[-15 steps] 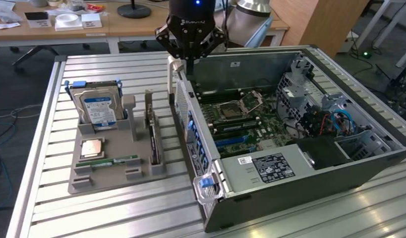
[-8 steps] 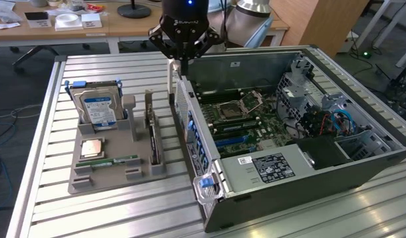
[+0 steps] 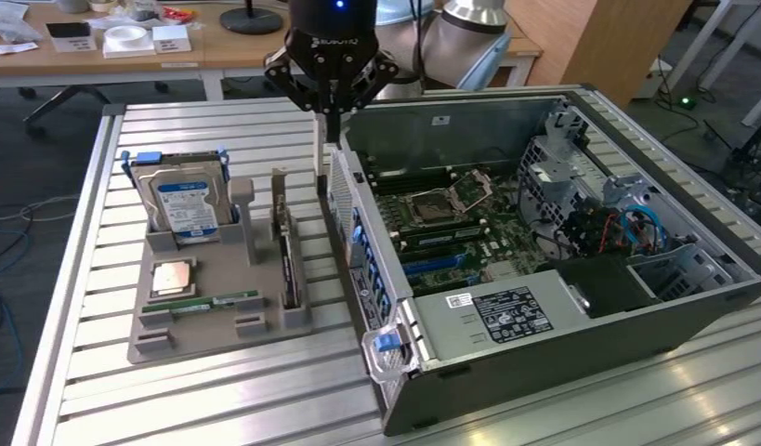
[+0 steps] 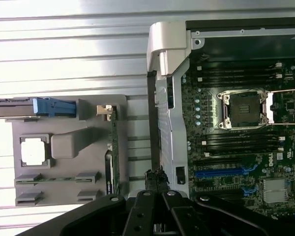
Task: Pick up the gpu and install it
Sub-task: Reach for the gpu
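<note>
Beside the pincer (image 3: 332, 130) (closed, empty), the gpu (image 3: 286, 251) stands on edge, untouched.

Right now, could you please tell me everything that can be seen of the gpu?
The gpu is a thin flat card seen nearly edge-on: a green circuit board with a darker face and a silver metal bracket at one end. It stands upright on its long edge in a slot of the grey holder, on the side nearest the open computer case. Only the holder touches it. The gripper hangs shut above the case's edge, apart from the card, which is not yet picked up.
</note>
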### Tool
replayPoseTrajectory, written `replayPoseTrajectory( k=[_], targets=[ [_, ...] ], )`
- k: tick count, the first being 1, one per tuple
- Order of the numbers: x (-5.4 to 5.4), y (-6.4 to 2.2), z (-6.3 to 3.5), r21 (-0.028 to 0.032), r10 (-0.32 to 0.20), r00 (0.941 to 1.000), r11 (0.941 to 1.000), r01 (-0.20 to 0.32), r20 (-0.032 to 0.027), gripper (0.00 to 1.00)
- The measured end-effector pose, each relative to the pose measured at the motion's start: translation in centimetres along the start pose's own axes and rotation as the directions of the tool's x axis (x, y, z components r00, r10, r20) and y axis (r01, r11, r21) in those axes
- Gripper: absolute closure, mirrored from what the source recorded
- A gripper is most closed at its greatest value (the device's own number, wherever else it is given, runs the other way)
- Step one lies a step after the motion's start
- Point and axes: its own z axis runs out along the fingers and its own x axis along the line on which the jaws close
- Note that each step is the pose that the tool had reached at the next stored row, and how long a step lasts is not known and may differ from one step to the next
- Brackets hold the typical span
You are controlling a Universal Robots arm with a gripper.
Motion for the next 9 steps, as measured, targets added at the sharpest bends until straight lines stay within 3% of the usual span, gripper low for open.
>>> replayPoseTrajectory(
  k=[9],
  targets=[
    [1.6,-0.12,-0.02,0.0000,0.000,1.0000,1.0000,0.000,0.0000,0.89]
  ],
)
